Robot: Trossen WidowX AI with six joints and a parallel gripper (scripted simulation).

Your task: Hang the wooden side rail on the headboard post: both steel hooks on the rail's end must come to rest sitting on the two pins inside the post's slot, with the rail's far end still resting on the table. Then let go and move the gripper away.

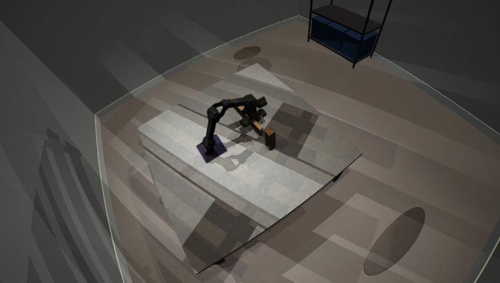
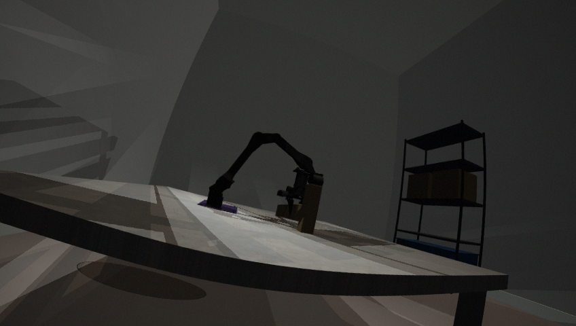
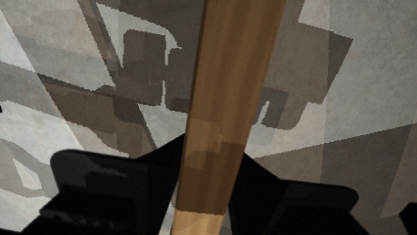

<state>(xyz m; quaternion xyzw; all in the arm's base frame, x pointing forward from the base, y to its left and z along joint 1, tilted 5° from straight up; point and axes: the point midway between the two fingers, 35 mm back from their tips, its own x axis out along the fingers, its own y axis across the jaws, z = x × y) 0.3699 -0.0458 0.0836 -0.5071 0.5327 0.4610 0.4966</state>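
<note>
The wooden side rail (image 1: 257,125) (image 2: 281,209) (image 3: 232,93) runs from the back left toward the headboard post (image 1: 270,141) (image 2: 311,208). My gripper (image 1: 254,121) (image 2: 290,208) (image 3: 206,140) is shut on the rail near its post end, with one finger on each side. The post stands upright on the table. In the top view the rail's near end is close beside the post, with small thin metal parts just visible at that end. The slot and pins do not show, and I cannot tell whether the hooks touch the pins. The arm partly hides the rail; its far-end contact is unclear.
The arm's base stands on a purple plate (image 1: 220,149) (image 2: 231,209) on the grey table (image 1: 298,189) (image 2: 258,242). A black shelf rack (image 1: 354,21) (image 2: 443,202) with boxes stands beyond the table. Hard-edged shadows cross the tabletop.
</note>
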